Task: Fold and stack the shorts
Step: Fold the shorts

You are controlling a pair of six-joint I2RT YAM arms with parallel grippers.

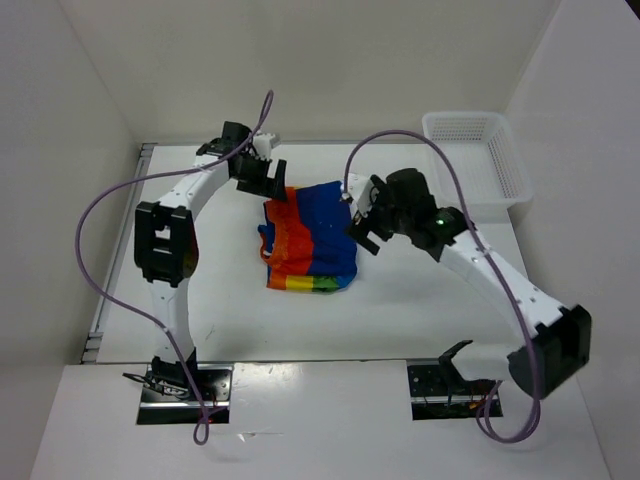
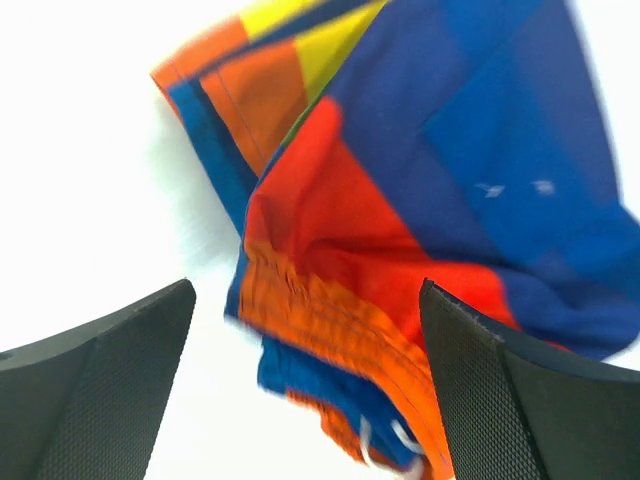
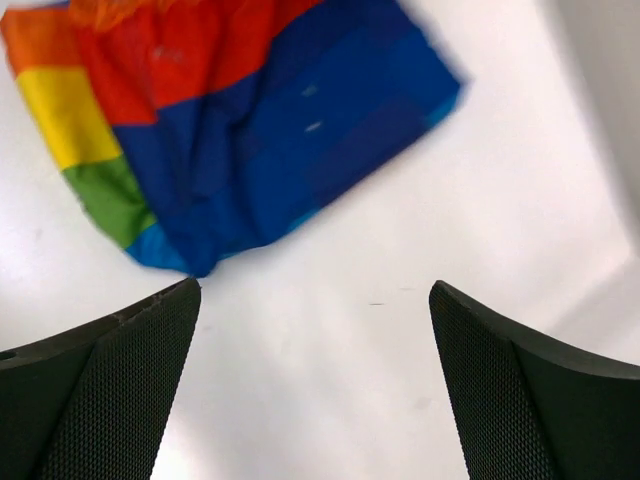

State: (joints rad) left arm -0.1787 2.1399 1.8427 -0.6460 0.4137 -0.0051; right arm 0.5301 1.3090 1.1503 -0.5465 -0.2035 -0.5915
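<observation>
The rainbow-striped shorts lie folded into a rough rectangle on the white table, mid-table. In the left wrist view the shorts fill the upper right, their orange waistband edge between my fingers. My left gripper is open and empty, just above the shorts' far-left corner. In the right wrist view the shorts lie ahead of the fingers, apart from them. My right gripper is open and empty, beside the shorts' right edge over bare table.
A white mesh basket stands at the far right of the table. White walls close in on the left, back and right. Purple cables loop above both arms.
</observation>
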